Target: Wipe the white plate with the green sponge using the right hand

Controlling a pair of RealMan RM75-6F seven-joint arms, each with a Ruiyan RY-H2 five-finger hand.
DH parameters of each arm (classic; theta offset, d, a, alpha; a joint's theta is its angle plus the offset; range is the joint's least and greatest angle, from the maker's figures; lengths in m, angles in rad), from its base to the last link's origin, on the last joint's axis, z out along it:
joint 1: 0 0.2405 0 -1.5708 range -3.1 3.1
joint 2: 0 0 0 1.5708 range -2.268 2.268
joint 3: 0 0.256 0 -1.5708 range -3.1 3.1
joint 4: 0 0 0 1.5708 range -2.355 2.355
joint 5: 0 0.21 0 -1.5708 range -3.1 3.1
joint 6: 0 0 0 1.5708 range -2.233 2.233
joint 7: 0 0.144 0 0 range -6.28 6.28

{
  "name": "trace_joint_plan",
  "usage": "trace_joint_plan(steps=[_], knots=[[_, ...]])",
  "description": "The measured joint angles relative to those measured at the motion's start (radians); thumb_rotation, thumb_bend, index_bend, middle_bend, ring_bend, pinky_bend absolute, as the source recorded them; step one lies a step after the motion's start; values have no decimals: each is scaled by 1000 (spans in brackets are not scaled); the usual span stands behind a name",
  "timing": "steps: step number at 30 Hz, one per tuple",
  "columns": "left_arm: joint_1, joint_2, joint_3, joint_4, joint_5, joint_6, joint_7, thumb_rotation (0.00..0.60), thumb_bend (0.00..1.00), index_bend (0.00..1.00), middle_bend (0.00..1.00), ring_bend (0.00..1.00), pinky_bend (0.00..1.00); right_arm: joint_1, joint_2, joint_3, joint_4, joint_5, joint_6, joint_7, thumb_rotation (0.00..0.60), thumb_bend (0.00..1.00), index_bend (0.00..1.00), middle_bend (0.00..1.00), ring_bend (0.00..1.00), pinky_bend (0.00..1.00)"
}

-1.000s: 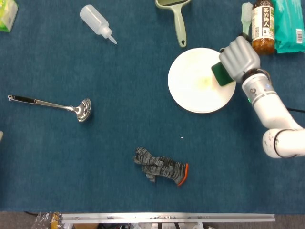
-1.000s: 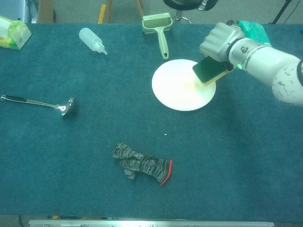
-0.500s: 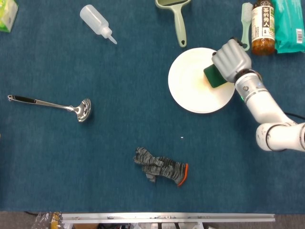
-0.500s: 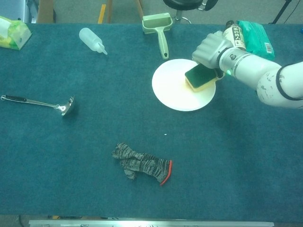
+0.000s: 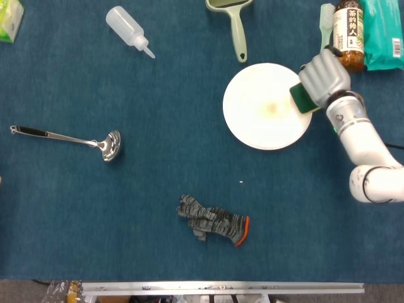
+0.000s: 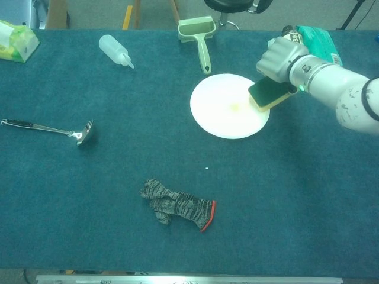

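Note:
A round white plate [image 5: 262,110] [image 6: 222,109] lies on the blue cloth at the back right, with a faint yellowish smear near its middle. My right hand [image 5: 325,76] [image 6: 281,59] grips a green sponge [image 5: 303,99] [image 6: 267,93] with a yellow underside, at the plate's right rim. In the chest view the sponge is tilted, its lower edge near the plate. My left hand is in neither view.
A tea bottle [image 5: 348,31], a green packet [image 5: 383,31] and a brush [image 5: 326,22] stand just behind the right hand. A green dustpan [image 5: 235,22], squeeze bottle [image 5: 128,29], ladle [image 5: 69,139] and grey glove [image 5: 213,219] lie elsewhere.
The right hand swept the sponge left onto the plate's middle, then back right to the rim. The smear shows again on the plate.

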Motion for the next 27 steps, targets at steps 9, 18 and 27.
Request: trace_joint_plan(steps=[9, 18, 27], knots=[[-2, 1, -1, -8, 5, 5, 9, 600, 182, 381, 304, 221, 358, -15, 61, 30, -119, -72, 58, 55, 600, 129, 344, 543, 500, 371], [-5, 8, -4, -19, 4, 4, 19, 600, 182, 381, 304, 221, 358, -103, 151, 19, -271, -251, 123, 179, 600, 129, 343, 543, 500, 371], [-13, 5, -4, -29, 8, 0, 38, 600, 182, 381, 304, 221, 358, -191, 248, -30, -425, -369, 210, 208, 600, 130, 344, 543, 500, 371]])
